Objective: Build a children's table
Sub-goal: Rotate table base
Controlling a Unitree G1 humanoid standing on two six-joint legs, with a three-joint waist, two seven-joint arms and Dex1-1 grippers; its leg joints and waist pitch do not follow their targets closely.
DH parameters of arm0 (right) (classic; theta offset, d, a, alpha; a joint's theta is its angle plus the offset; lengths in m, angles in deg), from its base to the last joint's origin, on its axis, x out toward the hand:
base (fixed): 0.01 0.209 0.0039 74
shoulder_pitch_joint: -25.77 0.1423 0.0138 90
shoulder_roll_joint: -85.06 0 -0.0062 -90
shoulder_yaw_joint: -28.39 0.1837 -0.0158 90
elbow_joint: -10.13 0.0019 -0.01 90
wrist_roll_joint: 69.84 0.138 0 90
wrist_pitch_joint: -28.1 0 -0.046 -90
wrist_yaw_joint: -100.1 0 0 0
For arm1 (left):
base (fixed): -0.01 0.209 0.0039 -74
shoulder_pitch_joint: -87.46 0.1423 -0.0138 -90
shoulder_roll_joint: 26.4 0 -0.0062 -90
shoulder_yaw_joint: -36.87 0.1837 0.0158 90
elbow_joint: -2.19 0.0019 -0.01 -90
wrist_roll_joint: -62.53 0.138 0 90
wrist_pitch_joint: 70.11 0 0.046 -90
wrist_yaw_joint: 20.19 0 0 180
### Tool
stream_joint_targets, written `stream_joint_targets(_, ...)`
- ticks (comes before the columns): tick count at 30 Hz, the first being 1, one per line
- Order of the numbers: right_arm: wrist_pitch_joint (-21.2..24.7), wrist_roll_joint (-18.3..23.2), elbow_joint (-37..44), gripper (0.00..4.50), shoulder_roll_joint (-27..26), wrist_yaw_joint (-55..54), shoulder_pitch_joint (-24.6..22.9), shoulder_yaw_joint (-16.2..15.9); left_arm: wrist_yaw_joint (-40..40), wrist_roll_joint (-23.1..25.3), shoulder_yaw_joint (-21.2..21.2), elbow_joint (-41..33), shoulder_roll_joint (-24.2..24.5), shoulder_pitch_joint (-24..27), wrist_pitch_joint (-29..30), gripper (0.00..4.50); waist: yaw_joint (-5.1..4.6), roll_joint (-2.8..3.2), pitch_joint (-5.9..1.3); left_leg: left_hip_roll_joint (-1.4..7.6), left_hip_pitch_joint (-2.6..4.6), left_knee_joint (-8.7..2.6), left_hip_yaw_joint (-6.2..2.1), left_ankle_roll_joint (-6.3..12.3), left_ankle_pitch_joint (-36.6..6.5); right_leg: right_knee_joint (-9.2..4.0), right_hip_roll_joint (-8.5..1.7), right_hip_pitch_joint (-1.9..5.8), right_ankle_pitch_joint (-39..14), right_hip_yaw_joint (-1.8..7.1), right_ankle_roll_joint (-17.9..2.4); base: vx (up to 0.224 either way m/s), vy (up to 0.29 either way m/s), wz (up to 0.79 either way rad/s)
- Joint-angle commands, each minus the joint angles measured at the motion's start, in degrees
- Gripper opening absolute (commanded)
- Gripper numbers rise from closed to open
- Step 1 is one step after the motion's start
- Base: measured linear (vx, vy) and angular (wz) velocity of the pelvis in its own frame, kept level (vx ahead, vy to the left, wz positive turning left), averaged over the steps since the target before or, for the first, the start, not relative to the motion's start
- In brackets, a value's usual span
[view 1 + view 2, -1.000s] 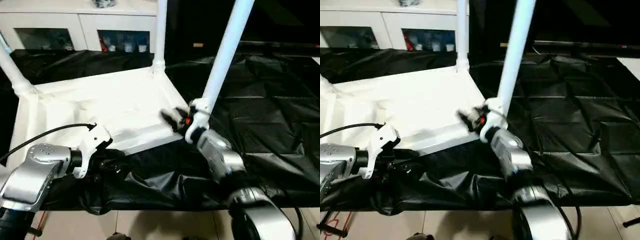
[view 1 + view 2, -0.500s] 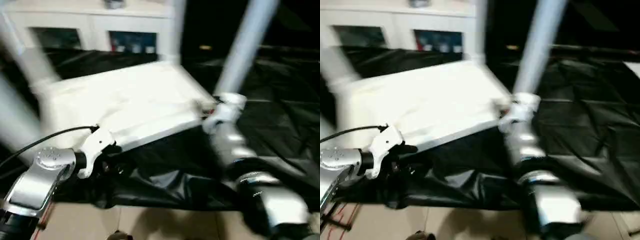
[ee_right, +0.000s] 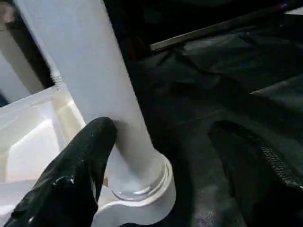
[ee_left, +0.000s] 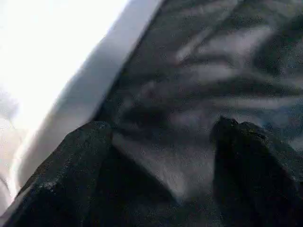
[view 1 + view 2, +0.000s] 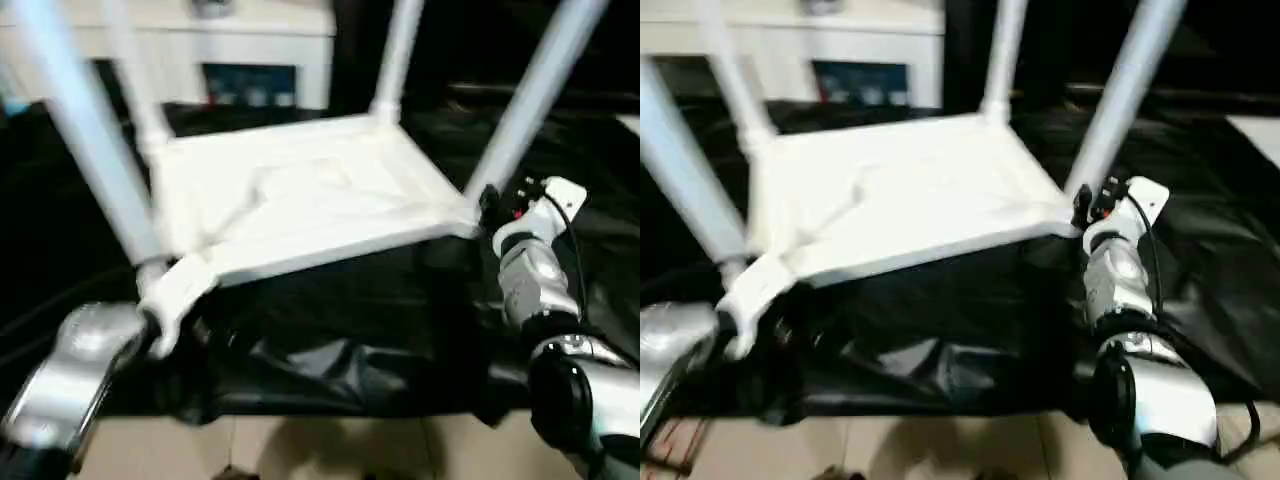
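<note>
The children's table lies upside down: its white tabletop (image 5: 300, 195) rests on black sheeting with legs standing up from the corners. My right gripper (image 5: 505, 200) is at the base of the near right leg (image 5: 520, 110). It is open, and one black finger (image 3: 90, 151) rests against that leg (image 3: 94, 71) just above its socket. My left gripper (image 4: 161, 127) hangs open over the sheeting beside the tabletop's near edge (image 4: 85, 94), below the near left leg (image 5: 90, 140). Nothing sits between its fingers.
Crumpled black sheeting (image 5: 330, 340) covers the work surface and hangs over its front edge. A white cabinet with glass doors (image 5: 250, 50) stands behind. Beige floor (image 5: 300, 450) shows below the sheet.
The table has swung, so it now sits further right and the near left leg has come into view. My right gripper stays at the near right leg's base.
</note>
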Motion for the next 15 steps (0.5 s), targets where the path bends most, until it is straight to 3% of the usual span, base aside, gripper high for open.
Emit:
stream_joint_targets(1,0.4,-0.1,2.1,3.68,-0.4,6.1,-2.2,-1.2,2.7,-2.8,-4.8,-2.1,2.8,2.3,0.6,4.47,0.26,0.15,-4.14,0.46,0.89,-3.47,-0.29,1.81,-15.8,-3.84,-1.51,2.30,-12.4,1.14,-10.8,0.000,0.000,0.00)
stream_joint_targets(2,0.7,0.1,3.1,3.68,-0.6,8.4,-3.1,-1.6,3.8,-3.7,-6.2,-2.6,3.6,3.2,1.0,4.47,0.29,-0.03,-4.13,0.55,1.06,-3.38,-0.20,2.05,-16.1,-3.87,-1.50,2.18,-12.4,1.21,-11.1,0.000,0.000,0.00)
stream_joint_targets(4,1.3,0.5,4.7,3.68,-1.0,12.1,-4.6,-2.4,5.7,-5.1,-8.3,-3.1,5.0,4.6,1.4,4.47,0.51,0.25,-3.93,0.80,1.48,-3.63,-0.22,2.20,-16.9,-4.01,-1.31,1.95,-13.2,1.26,-11.7,0.000,0.000,0.00)
stream_joint_targets(7,1.6,-1.0,9.0,3.68,-1.8,17.8,-9.1,-6.2,8.7,-9.1,-13.9,-3.4,6.6,6.6,2.7,4.47,0.82,0.38,-3.60,0.92,1.81,-3.99,-0.26,1.28,-19.3,-4.13,-1.30,1.66,-15.2,1.34,-12.2,0.000,0.000,0.00)
stream_joint_targets(11,2.7,-2.1,12.9,3.68,-2.3,22.1,-13.3,-8.7,7.1,-8.6,-17.3,-0.6,9.4,7.1,0.9,4.47,0.99,0.33,-3.38,1.00,2.15,-4.40,-0.50,0.02,-23.0,-4.58,-1.38,1.38,-19.4,1.42,-10.5,0.000,0.000,0.00)
stream_joint_targets(15,3.8,-2.5,14.3,3.68,-2.8,21.0,-15.0,-8.5,2.6,-8.3,-20.2,4.6,8.8,2.5,-2.3,4.47,1.20,0.55,-3.34,0.90,2.37,-4.65,-0.78,-1.36,-24.6,-4.89,-1.65,1.31,-21.7,1.50,-9.2,0.000,0.000,0.00)
